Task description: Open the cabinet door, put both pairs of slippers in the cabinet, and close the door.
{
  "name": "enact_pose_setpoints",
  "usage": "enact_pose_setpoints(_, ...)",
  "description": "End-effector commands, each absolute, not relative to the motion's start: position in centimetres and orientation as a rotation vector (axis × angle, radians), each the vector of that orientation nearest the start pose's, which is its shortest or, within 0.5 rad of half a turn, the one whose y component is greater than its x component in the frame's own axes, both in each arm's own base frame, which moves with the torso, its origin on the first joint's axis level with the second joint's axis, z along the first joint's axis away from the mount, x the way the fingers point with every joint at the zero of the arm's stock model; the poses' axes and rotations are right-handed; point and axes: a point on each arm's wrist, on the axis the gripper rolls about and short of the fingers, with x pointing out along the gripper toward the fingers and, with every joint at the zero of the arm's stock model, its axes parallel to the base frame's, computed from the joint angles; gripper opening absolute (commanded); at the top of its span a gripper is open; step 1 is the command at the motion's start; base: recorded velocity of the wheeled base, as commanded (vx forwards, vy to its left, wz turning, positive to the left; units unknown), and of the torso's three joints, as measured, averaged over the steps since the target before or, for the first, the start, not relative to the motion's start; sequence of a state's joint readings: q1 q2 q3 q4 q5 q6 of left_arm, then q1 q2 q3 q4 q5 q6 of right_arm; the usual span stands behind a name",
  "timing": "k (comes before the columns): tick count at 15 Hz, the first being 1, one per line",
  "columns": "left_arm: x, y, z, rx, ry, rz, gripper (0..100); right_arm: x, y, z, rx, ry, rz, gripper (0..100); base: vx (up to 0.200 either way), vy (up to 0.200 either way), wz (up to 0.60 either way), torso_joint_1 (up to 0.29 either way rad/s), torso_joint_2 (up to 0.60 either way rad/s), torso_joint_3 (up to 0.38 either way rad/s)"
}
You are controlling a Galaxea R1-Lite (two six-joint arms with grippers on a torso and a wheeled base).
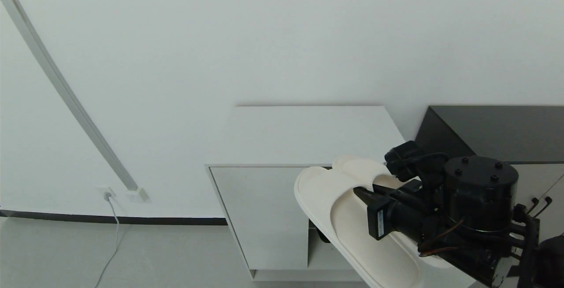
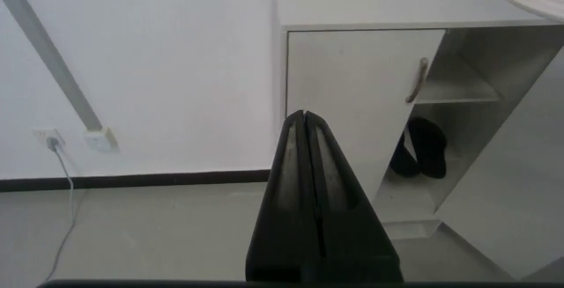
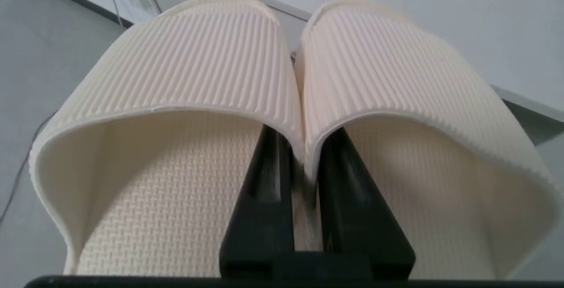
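Ahead of us stands a white cabinet [image 1: 304, 134] with a flat, matte top and square edges, set against a plain pale wall [image 1: 264, 37]. Its left door [image 2: 361, 103] is closed and has a slim upright handle [image 2: 421, 78] at its inner edge. The right half is open, showing a shelf [image 2: 458, 90] and a lower compartment where a dark pair of slippers [image 2: 421, 150] sits below the shelf. In the left wrist view a pale panel [image 2: 520, 182] slants beside the opening; we cannot tell for sure that it is the swung door. Just to the right of the cabinet is a dark, smooth-topped unit [image 1: 493, 129]. The cream slippers [image 1: 335, 204] are held in the air in front of the cabinet's open side, side by side, and they hide part of the opening in the head view. Their uppers are finely ribbed and their footbeds carry a woven-looking emboss, with soft rounded toes. The right gripper [image 3: 303, 182] has one black finger under each upper and is clenched on the two adjoining inner walls, pinching the pair together. The left gripper [image 2: 304, 121] hangs well left of the opening, facing the closed door, with its fingers pressed together on nothing. A grey slanted conduit [image 1: 61, 85] runs down the wall to a socket [image 1: 105, 191], from which a thin cable [image 1: 112, 239] trails across the smooth grey floor [image 1: 57, 252]. A black baseboard [image 1: 110, 219] lines the foot of the wall.
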State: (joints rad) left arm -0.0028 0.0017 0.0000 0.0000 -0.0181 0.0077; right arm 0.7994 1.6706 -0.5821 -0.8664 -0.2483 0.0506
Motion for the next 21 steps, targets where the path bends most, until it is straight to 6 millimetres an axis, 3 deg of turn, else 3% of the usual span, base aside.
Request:
enact_pose_setpoints(1,-2.27,-0.03,7.55,0.008,0.001,-0.021,0,19.68,19.51,15.46,-0.067,0.214,0.547,0,0.0,0.0,0.0,0.0,0.0,0.0)
enact_pose_setpoints(13,-2.27,-0.03,7.55,0.006,0.001,-0.021,0,19.55,19.32,14.92,-0.077,0.233,0.545,0,0.0,0.0,0.0,0.0,0.0,0.0)
enact_pose_setpoints(21,-2.27,-0.03,7.55,0.006,0.001,-0.021,0,19.61,19.38,14.66,-0.083,0.243,0.544,0,0.0,0.0,0.0,-0.145,0.32,0.174)
